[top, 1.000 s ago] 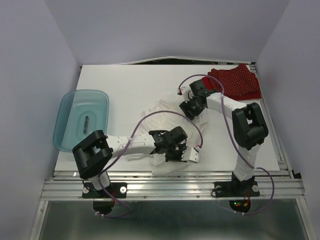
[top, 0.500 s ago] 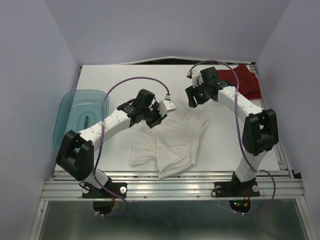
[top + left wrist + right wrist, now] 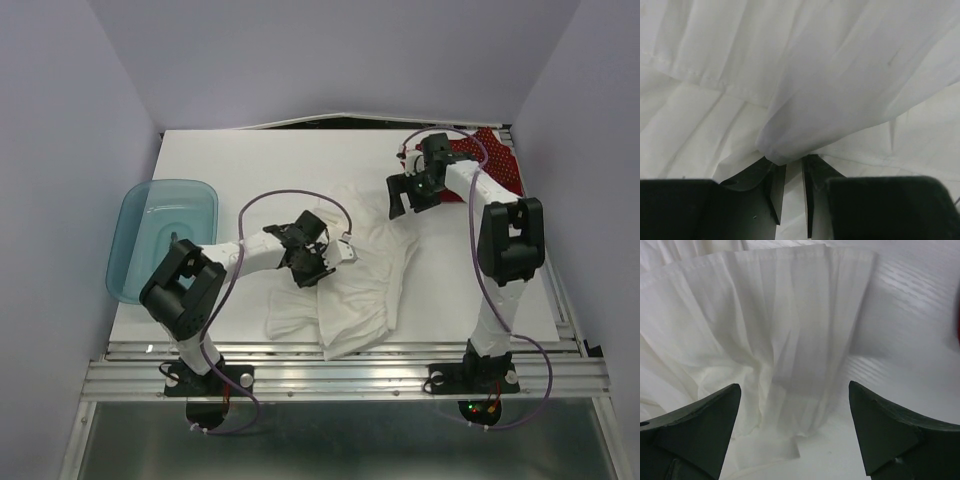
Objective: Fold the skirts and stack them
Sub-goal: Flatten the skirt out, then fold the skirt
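The white skirt lies wrinkled and spread across the middle of the table. My left gripper rests on its left part. In the left wrist view the jaws are nearly closed, and a fold of the white skirt is pinched at their tips. My right gripper is open wide and empty, just above the skirt's far right edge. In the right wrist view the pleated cloth lies below and ahead of the fingers. The red polka-dot skirt lies at the back right corner.
A translucent teal tub stands at the table's left edge, holding a small dark object. The white table ends at a metal rail along the front. The right arm's link stands upright at the right side.
My left gripper went from the skirt's near edge up to its far side, then back onto its middle. The skirt now lies flatter. My right gripper moved back and to the right.
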Controlling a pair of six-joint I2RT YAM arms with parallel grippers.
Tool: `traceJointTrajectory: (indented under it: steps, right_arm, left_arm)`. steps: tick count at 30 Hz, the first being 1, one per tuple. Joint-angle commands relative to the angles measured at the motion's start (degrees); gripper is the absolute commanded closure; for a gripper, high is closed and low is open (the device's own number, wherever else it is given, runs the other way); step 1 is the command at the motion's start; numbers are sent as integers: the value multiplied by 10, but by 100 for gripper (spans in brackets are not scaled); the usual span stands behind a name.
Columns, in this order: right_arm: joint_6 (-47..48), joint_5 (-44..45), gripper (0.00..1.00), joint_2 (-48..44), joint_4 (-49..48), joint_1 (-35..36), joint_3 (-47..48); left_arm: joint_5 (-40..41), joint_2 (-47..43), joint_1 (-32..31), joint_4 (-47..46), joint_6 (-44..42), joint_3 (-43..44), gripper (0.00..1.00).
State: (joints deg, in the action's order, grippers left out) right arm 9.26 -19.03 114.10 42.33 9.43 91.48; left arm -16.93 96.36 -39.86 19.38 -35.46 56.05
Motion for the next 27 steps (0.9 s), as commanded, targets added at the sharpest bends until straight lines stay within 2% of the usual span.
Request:
traceJointTrajectory:
  steps: [1,4,6,10,13,15,16,18,22,27]
  right_arm:
    - [37,-102,9,51,74,3,85]
    - [70,-149,12,101,121,3,135]
    - [85,-165,13,124,137,3,147]
    - [118,-151,15,134,153,3,143]
    - [145,-126,15,119,147,3,123]
    - [156,-113,15,114,149,3,125]
    - [161,-99,14,110,153,3,128]
    - [163,-95,13,104,159,-3,145]
    - [173,-91,11,96,194,-15,183]
    - [200,-66,10,99,231,-28,190]
  left_arm:
    - [-62,-23,-72,28,58,-2,71]
    - [-68,-36,-119,17,99,10,71]
    - [-86,-40,-118,19,117,24,70]
    - [-104,-65,-85,31,122,63,68]
    - [-150,-65,-17,84,71,124,64]
    - [-184,-43,35,119,15,192,62]
    - [-187,-21,48,145,1,243,60]
    - [-180,10,78,159,-15,291,59]
    - [-163,114,105,170,-20,413,50]
    - [-155,219,113,170,-6,512,39]
